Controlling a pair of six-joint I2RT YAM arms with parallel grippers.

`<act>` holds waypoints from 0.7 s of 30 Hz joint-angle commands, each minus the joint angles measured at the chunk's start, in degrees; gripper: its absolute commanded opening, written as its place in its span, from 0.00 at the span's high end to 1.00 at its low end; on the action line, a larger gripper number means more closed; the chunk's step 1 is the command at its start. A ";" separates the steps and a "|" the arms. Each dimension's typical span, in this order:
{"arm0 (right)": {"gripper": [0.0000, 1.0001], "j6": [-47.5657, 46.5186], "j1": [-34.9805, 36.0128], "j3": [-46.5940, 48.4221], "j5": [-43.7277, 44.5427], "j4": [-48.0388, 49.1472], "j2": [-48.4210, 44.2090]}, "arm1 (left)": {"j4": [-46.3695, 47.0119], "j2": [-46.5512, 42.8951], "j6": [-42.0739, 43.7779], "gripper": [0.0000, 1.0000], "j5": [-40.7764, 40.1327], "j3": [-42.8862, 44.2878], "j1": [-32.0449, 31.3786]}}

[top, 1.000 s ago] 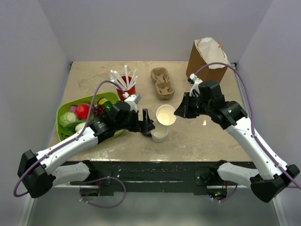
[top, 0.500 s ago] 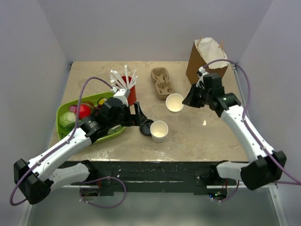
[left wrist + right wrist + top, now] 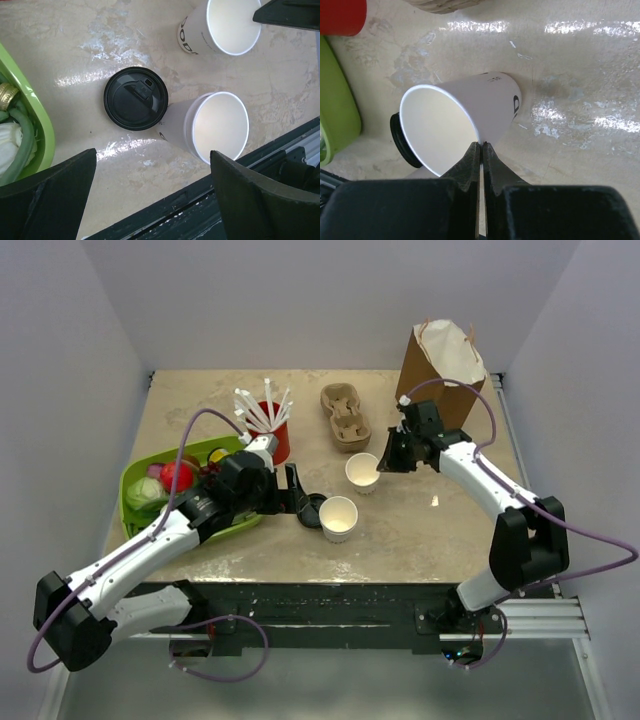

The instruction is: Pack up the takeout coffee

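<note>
The right tool (image 3: pixel 481 146) — pinching the lidless cup (image 3: pixel 470 107) by its rim — is drawing it back nearer; the left tool (image 3: pixel 150 195) is hovering wide open.

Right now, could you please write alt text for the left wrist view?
A loose black lid lies flat on the table beside the nearer cup of two lidless white ones, framed by the open left claw. The farther cup is upper right; a green tray at left.

The right tool (image 3: pixel 381 464) is pinching the rim of a lidless white cup (image 3: pixel 361 473) near the cardboard cup carrier (image 3: pixel 346 417). The left tool (image 3: pixel 299 492), fingers spread wide, is hovering by a loose black lid (image 3: pixel 313 511) lying just beside a second lidless cup (image 3: pixel 339 518) on the counter (image 3: pixel 440 530).
</note>
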 commanded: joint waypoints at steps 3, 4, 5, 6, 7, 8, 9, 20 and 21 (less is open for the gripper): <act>0.88 0.33 -0.09 1.09 2.90 2.31 -0.03 | 3.34 1.45 1.39 0.00 4.24 -0.69 0.31; 0.78 0.24 -0.09 1.53 3.69 1.09 -0.29 | 3.25 1.36 1.38 0.01 4.24 -0.78 0.31; 0.68 0.24 0.00 2.32 5.09 0.12 -0.47 | 3.51 1.36 1.38 0.00 4.33 -0.95 0.31; 0.56 -0.02 -0.09 2.76 5.53 -0.85 -0.47 | 3.69 1.28 1.30 0.00 4.51 -1.04 0.31; 0.40 -0.20 0.00 3.20 5.97 -1.73 -1.25 | 3.69 1.28 1.30 0.00 4.68 -1.13 0.31; 0.35 -0.72 -0.09 3.81 6.59 -3.30 -1.87 | 3.60 1.19 1.30 0.01 4.77 -0.96 0.31; 0.31 -0.90 0.00 3.90 7.64 -3.93 -2.83 | 3.34 1.19 1.30 0.00 5.12 -0.96 0.31; 0.24 5.85 20.01 3.56 17.75 -12.64 -11.81 | 1.41 -1.18 0.33 0.00 2.49 -1.13 0.31; 0.24 6.21 21.17 3.64 17.93 -12.29 -10.76 | 1.06 -1.27 0.33 0.00 2.40 -1.13 0.31</act>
